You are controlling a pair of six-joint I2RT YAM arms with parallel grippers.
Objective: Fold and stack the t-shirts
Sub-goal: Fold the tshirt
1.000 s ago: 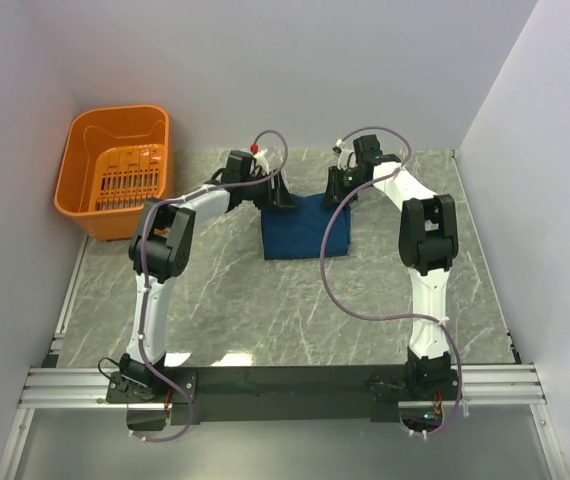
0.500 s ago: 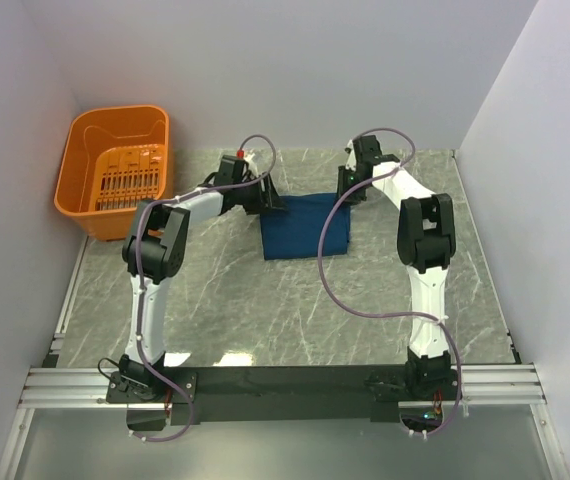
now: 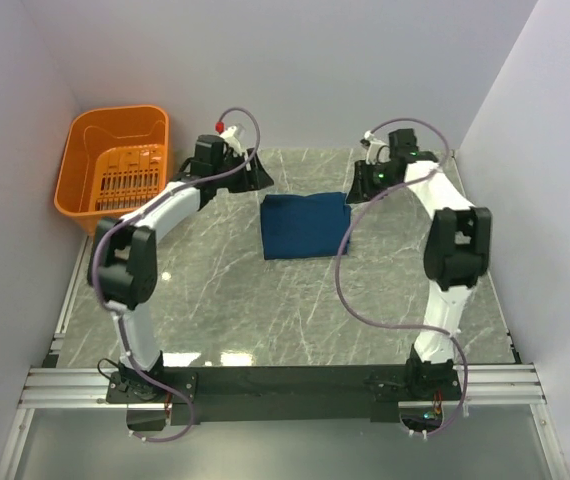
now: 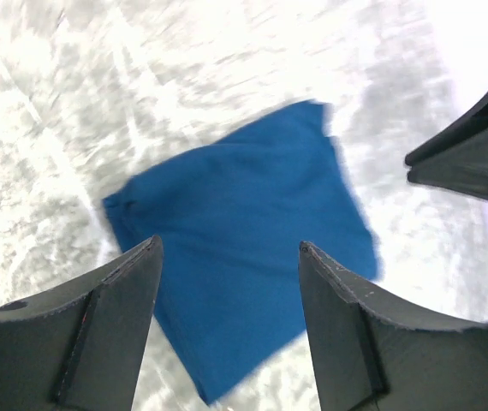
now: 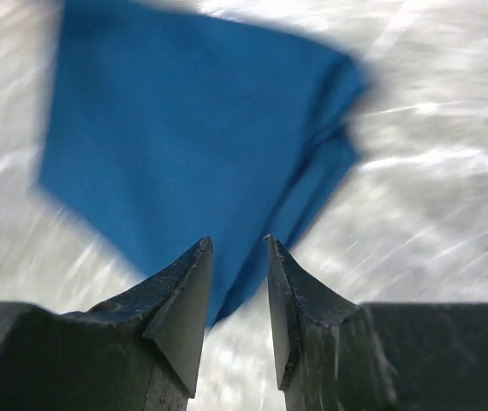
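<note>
- Tabletop (image 3: 265, 320) bears the shirt (image 3: 305, 226) a little toward 12 o'clock of its middle.
- Arms have both swung outward in the last second: the left arm (image 3: 165, 205) toward 10 o'clock, the right arm (image 3: 445, 200) toward 2 o'clock. They have come off the shirt's far corners, where they were working.
- Basket (image 3: 115, 170) sits unmoved at the 10 o'clock corner, well apart from the shirt.
- Shirt lies flat as a neat blue rectangle in the same spot, and neither gripper touches it now. No print shows. I judge the fold finished and the release made.
- Left gripper (image 4: 229, 247) has its fingers wide apart with nothing between them. It hangs off the shirt's 10 o'clock corner.
- Right gripper (image 5: 239, 244) has its fingers a narrow gap apart and is also empty, near the 2 o'clock corner.
</note>
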